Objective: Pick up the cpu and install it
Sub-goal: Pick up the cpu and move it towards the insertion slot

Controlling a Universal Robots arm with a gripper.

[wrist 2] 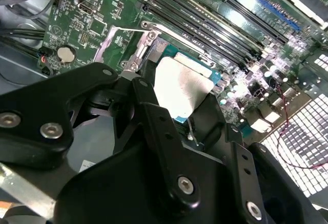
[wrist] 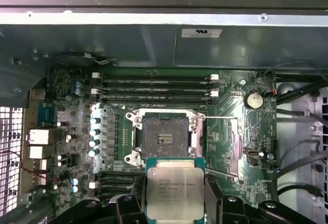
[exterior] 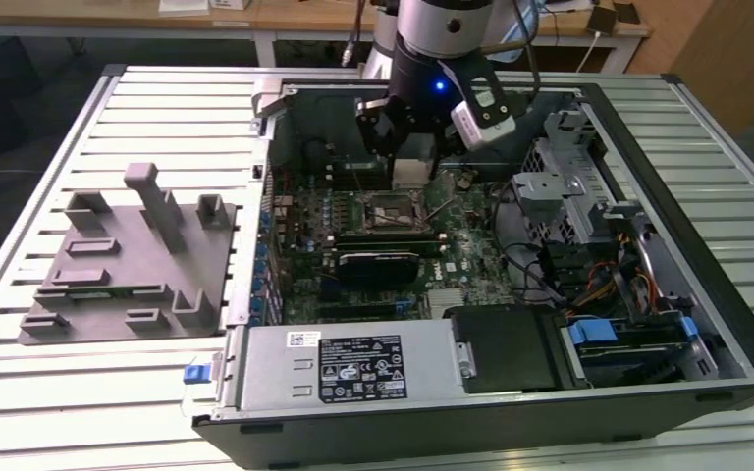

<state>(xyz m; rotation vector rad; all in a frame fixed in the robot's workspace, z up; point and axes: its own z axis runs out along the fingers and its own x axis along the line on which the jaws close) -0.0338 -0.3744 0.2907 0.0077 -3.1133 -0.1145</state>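
In the first wrist view the hand (wrist: 174, 207) is running off the picture's edge, its body out of frame. In the second wrist view its black links are hiding a small edge of the cpu (wrist 2: 182, 85) and part of the socket (wrist 2: 146, 44). In the exterior view the arm (exterior: 436, 39) is being cut off at 12 o'clock and the desk (exterior: 154, 108) at 6 o'clock.
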